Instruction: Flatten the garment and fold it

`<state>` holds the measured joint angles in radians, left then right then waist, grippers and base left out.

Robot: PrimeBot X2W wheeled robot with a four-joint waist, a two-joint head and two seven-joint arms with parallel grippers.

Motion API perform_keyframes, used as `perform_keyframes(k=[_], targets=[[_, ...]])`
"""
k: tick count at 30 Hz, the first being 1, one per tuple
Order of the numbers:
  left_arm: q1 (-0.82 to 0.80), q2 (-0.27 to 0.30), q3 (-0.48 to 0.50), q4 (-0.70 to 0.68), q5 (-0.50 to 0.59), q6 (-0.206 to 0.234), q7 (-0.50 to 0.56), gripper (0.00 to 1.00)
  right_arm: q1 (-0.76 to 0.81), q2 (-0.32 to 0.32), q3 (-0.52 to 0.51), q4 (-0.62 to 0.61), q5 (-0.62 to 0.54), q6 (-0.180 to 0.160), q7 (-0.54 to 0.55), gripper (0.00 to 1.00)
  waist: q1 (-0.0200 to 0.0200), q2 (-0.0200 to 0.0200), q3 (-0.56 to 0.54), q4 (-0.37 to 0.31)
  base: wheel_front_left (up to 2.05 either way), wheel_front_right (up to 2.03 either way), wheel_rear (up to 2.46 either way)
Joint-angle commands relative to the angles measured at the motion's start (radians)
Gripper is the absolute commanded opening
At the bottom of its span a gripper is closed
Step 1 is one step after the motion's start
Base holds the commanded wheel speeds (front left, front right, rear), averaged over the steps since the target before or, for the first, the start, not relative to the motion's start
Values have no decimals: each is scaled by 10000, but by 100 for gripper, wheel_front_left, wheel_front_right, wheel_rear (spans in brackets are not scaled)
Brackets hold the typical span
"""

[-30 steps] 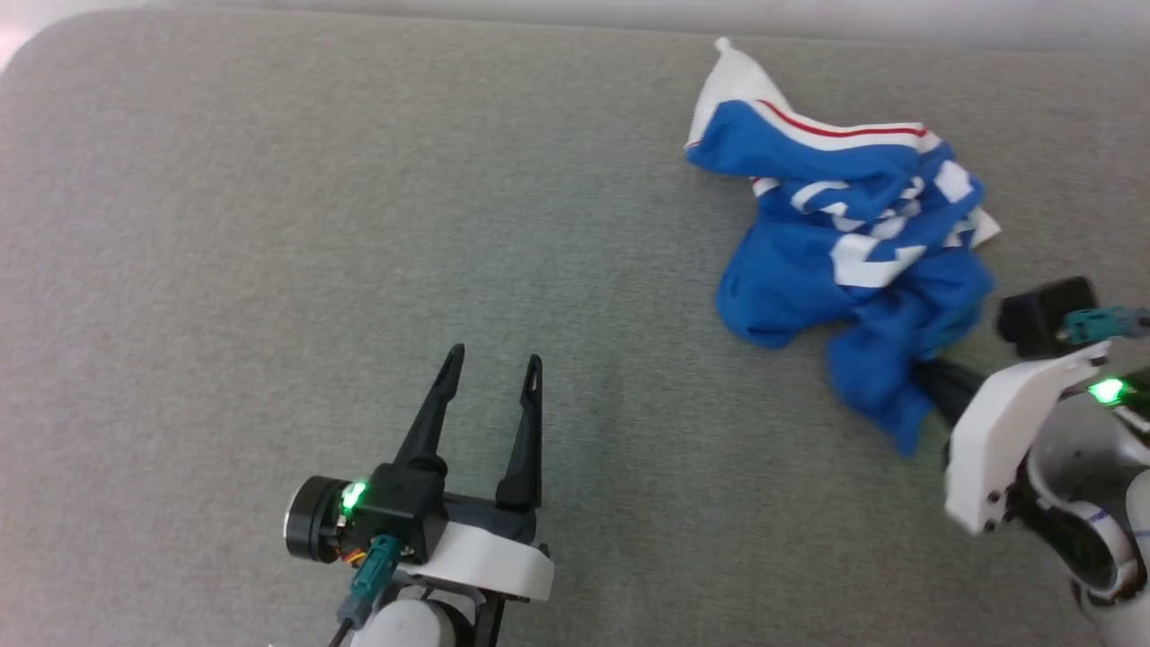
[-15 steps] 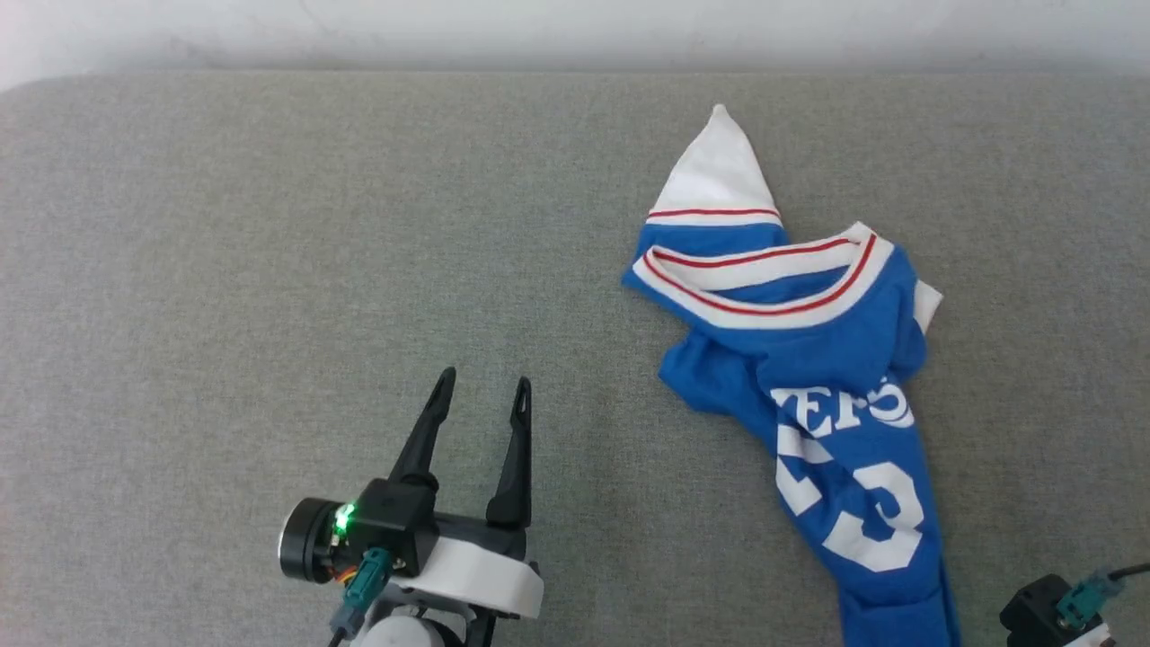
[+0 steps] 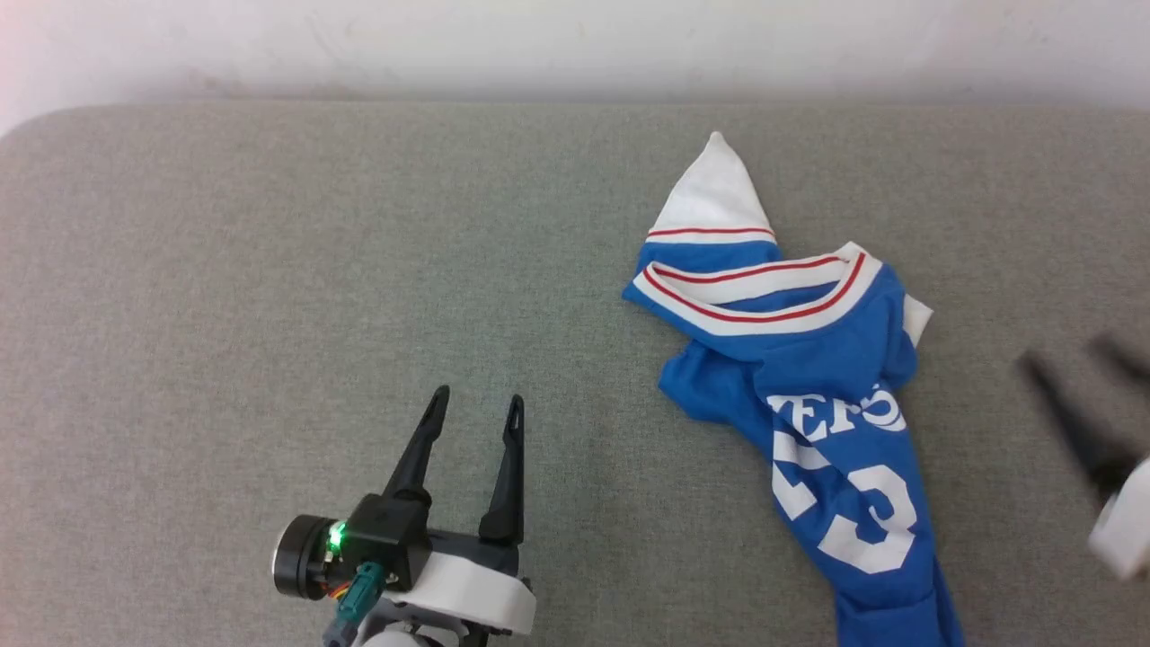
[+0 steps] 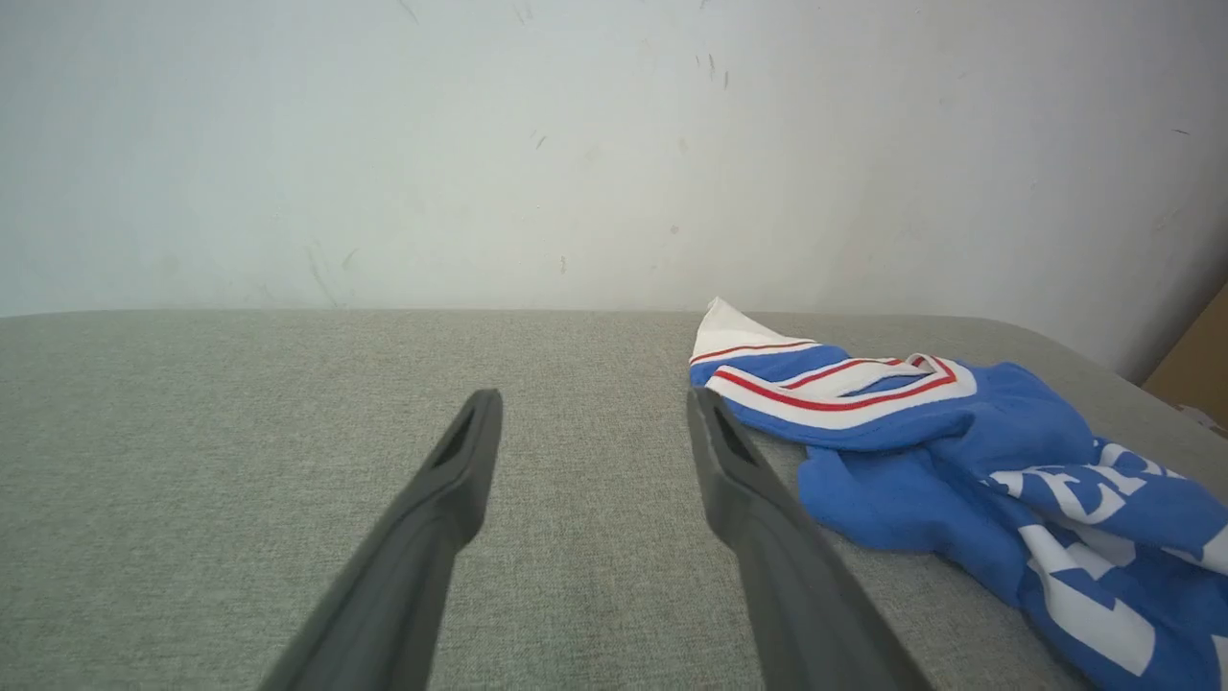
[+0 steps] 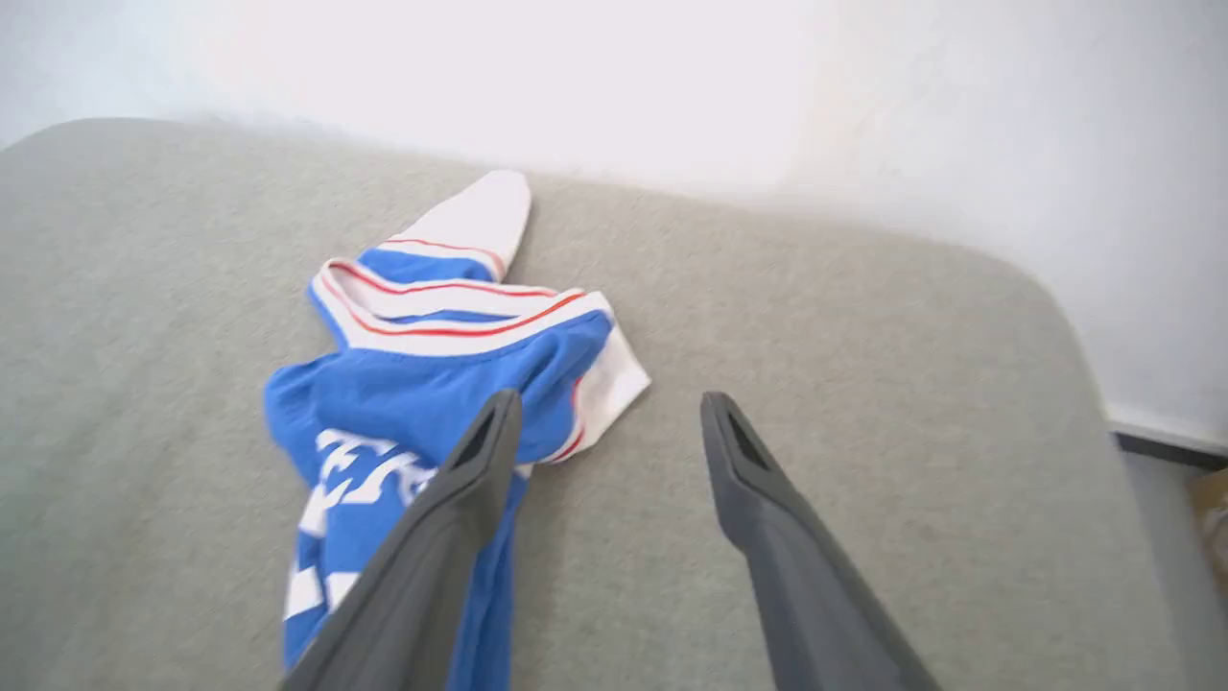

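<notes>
The left gripper [image 3: 477, 395] has two long, thin, dark fingers [image 3: 418, 454] with a little slot near each tip, on a black block [image 3: 386, 530] with a small green light [image 3: 335, 536] and a round black knob [image 3: 292, 568]. A blue-green plug [image 3: 364, 598] with thin orange wires [image 3: 339, 589] sits under it, by a smooth white cover [image 3: 472, 600]. The right gripper [image 5: 609, 403] has the same dark fingers, and the blurry white lump [image 3: 1123, 530] behind is probably its cover.

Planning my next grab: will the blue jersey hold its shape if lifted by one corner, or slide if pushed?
Likely floppy: the jersey lies in soft twisted folds, so one corner would probably just trail the rest. It looks thin and light; a push would likely bunch it, since the woven grey surface looks grippy.
</notes>
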<state>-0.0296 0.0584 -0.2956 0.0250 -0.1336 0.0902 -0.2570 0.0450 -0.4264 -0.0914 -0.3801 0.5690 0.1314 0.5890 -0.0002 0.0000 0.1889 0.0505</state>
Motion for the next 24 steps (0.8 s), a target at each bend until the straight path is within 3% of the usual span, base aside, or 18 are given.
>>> perform_keyframes(k=[1,3,7,20,21,22,23,24], targets=[[42,22,-12,-106,2,-23,-47,100,-744,84,-433,283,-1114,-7,-478,100,2,0,330,102,0,0,0],[-72,11,-56,-184,35,0,-47,100,-1368,352,-720,786,-1740,-7,-761,100,2,0,610,180,0,0,0],[-378,-14,-160,-326,139,90,-47,100,-2329,295,-521,1937,-2492,-7,-720,100,2,0,1257,327,0,0,0],[-1267,-67,-640,-363,183,320,-47,100,-4117,-378,1400,4968,-2322,-7,-779,100,2,0,2507,934,0,0,0],[-1288,-68,-649,-343,172,343,-47,100,-4165,-394,1510,5136,-2255,-7,-760,93,2,0,2522,962,0,0,0],[-1299,-70,-654,-326,160,366,-47,100,-4192,-396,1577,5313,-2193,-7,-698,42,2,0,2525,985,0,0,0],[-1300,-71,-655,-313,150,388,-47,100,-4194,-393,1614,5506,-2164,-7,-565,0,2,0,2518,1002,0,0,0],[-1294,-72,-653,-303,142,410,-47,100,-4186,-396,1672,5653,-2130,-7,-411,0,2,0,2503,1011,0,0,0]])
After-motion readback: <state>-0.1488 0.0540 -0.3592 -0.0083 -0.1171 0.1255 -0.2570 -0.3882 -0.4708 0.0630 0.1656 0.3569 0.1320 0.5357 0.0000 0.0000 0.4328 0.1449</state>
